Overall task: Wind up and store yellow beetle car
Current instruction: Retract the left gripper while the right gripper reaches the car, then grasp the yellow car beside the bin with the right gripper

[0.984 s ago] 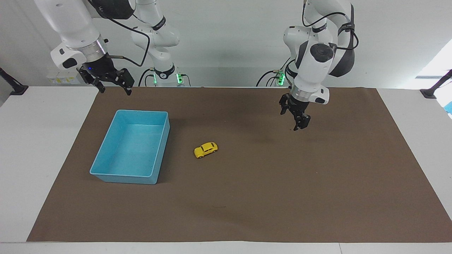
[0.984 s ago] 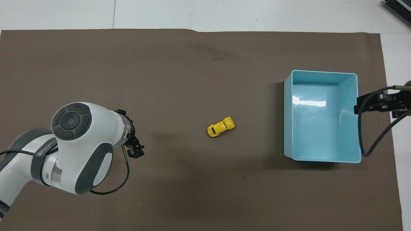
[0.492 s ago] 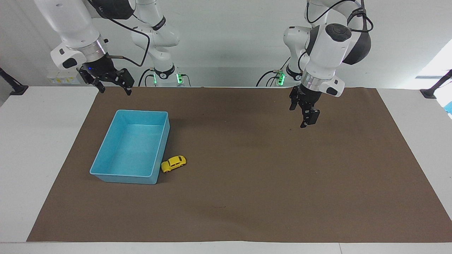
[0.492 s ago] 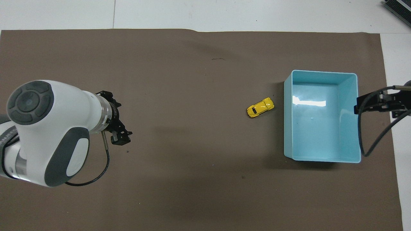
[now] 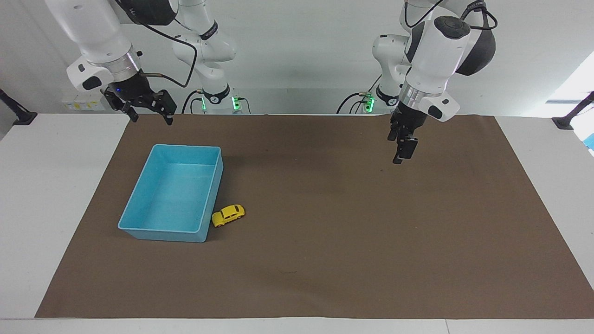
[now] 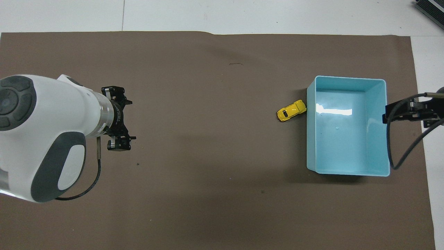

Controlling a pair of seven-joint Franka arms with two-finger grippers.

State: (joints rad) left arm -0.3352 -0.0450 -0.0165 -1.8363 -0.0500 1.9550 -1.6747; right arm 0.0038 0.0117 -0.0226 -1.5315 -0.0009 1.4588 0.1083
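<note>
The yellow beetle car (image 5: 228,215) stands on the brown mat with its nose against the outer wall of the blue bin (image 5: 162,235), at the bin's corner farther from the robots. It also shows in the overhead view (image 6: 291,110), beside the bin (image 6: 311,139). My left gripper (image 5: 400,157) hangs open and empty over the mat toward the left arm's end, well apart from the car; it also shows in the overhead view (image 6: 131,119). My right gripper (image 5: 149,119) waits open and empty, raised near the bin's edge farthest from the car.
The brown mat (image 5: 352,260) covers most of the white table. The bin holds nothing. A cable loops from the right arm's wrist (image 6: 399,139) past the bin's edge.
The car has rolled across the mat from the middle to the bin and stopped against its wall. My left gripper has risen and drawn back toward the left arm's end. The right arm has not moved.
</note>
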